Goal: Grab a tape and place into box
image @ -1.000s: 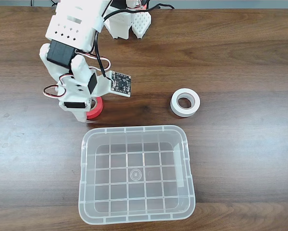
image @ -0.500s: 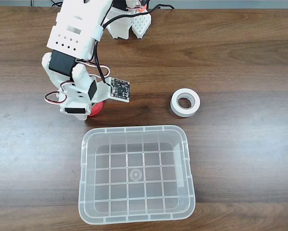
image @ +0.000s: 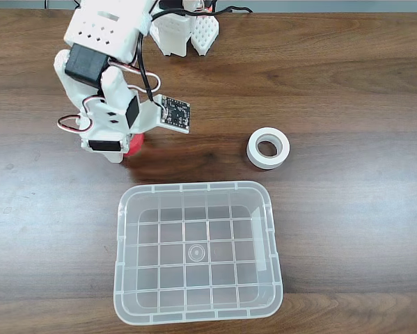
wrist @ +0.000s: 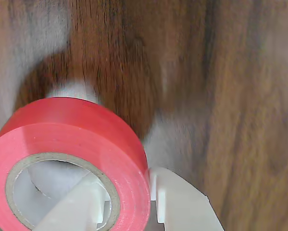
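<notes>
Box sits near edge of desk, open top ready for drop. Beyond its far-left corner, tool clamps red tape: 1 finger through core, 1 outside, so roll hangs secure. White roll right, untouched.

Bare table between arm and box; white roll well aside.
</notes>
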Robot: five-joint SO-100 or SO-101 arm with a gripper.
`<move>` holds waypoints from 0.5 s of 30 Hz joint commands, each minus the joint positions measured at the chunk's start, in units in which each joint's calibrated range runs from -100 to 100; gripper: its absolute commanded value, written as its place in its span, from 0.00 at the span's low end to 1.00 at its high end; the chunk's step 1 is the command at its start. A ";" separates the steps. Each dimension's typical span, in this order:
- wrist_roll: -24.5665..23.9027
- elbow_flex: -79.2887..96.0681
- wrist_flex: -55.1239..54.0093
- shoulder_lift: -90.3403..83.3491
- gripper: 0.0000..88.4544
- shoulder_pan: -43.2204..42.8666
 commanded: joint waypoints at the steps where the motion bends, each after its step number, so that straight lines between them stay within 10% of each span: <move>1: 0.09 -4.45 5.41 -15.45 0.02 -0.12; 15: -0.70 -6.03 11.49 -30.98 0.03 -6.85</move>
